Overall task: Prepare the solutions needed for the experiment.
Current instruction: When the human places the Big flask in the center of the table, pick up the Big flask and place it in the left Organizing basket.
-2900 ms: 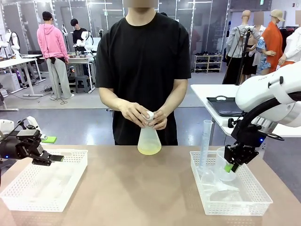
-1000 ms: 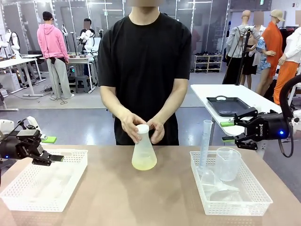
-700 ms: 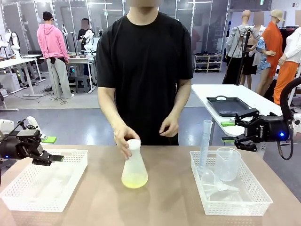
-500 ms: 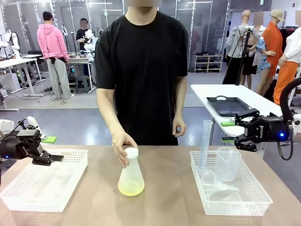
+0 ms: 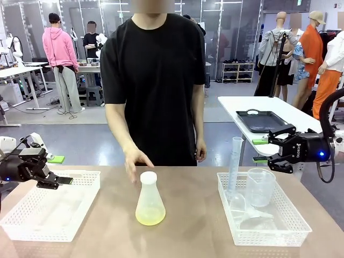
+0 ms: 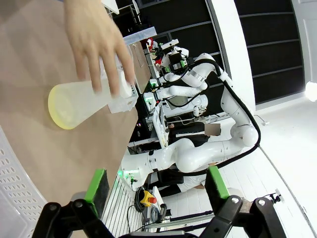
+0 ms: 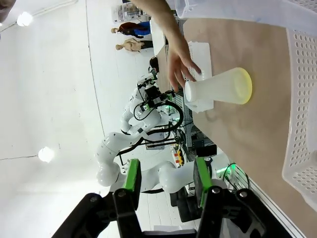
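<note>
A frosted conical flask (image 5: 149,198) with a white cap stands upright mid-table. The solutions (image 5: 150,216) form a shallow pale yellow layer at its bottom. The person's hand (image 5: 135,160) hovers just behind the cap, off the flask. My left gripper (image 5: 59,170) is open above the left basket's far edge, holding nothing. My right gripper (image 5: 260,149) hangs open beyond the right basket, nothing between its pads. The left wrist view shows that gripper (image 6: 156,186), the flask (image 6: 89,101) and the hand (image 6: 96,39). In the right wrist view lie the right gripper (image 7: 167,176), flask (image 7: 218,88) and solutions (image 7: 242,85).
A white basket (image 5: 16,228) sits at the table's left. Another white basket (image 5: 271,240) on the right holds a tall measuring cylinder (image 5: 235,161), a clear beaker (image 5: 260,186) and other clear glassware. A black tray (image 5: 260,121) rests on the side table behind.
The person slid the flask nearer my side and slightly left, then let go and drew the hands back. My right gripper had earlier lifted out of the right basket; both arms now hold still.
</note>
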You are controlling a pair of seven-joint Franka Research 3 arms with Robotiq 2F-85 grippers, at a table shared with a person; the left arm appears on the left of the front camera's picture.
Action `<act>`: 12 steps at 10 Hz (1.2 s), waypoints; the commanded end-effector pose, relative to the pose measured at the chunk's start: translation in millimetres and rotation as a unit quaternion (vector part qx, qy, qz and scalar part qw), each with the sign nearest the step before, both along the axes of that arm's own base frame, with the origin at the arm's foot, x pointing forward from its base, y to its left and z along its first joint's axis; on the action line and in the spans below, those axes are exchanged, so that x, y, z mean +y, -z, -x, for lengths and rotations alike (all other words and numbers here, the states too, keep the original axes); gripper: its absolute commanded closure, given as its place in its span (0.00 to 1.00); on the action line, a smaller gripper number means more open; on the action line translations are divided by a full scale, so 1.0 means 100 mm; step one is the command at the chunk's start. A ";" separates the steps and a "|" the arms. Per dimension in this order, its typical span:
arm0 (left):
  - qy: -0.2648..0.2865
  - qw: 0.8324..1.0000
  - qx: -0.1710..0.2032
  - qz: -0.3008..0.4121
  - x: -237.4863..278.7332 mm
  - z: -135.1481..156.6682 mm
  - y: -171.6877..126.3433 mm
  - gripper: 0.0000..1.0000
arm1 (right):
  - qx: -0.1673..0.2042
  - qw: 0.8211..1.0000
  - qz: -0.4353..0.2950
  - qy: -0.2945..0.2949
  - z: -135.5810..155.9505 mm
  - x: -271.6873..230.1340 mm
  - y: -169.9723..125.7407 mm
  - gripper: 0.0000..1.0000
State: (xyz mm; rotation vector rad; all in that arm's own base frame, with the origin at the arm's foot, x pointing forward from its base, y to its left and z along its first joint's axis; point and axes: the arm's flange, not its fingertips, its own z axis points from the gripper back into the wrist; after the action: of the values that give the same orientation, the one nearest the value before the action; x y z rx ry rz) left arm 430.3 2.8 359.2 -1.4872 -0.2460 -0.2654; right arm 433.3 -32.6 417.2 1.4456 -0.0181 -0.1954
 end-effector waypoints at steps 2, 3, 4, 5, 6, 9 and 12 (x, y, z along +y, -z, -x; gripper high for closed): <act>0.000 1.000 -0.002 0.001 0.00 0.02 -0.02 0.00 | 0.000 1.000 -0.002 -0.001 0.00 0.00 0.00 0.45; 0.000 1.000 -0.002 0.001 0.00 0.02 -0.02 0.00 | 0.000 1.000 -0.002 -0.001 0.00 0.00 0.00 0.45; 0.000 1.000 -0.002 0.001 0.00 0.02 -0.02 0.00 | 0.000 1.000 -0.002 -0.001 0.00 0.00 0.00 0.45; 0.000 1.000 -0.002 0.001 0.00 0.02 -0.02 0.00 | 0.000 1.000 -0.002 -0.001 0.00 0.00 0.00 0.45; 0.000 1.000 0.000 0.000 0.00 0.00 0.00 0.00 | 0.000 1.000 -0.002 -0.001 0.00 0.00 0.00 0.45; 0.020 0.991 -0.131 -0.018 -0.09 -0.06 -0.19 0.00 | 0.000 1.000 -0.002 -0.001 0.00 0.00 0.00 0.45; 0.043 0.950 -0.291 -0.101 -0.19 0.03 -0.33 0.00 | 0.000 1.000 -0.002 -0.001 0.00 0.00 0.00 0.45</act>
State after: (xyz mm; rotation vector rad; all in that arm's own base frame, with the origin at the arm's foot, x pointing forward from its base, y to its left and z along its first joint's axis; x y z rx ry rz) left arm 434.9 -10.3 394.5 -1.2932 -0.5252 -0.7035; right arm 433.2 -32.8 417.2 1.4456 -0.0182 -0.1957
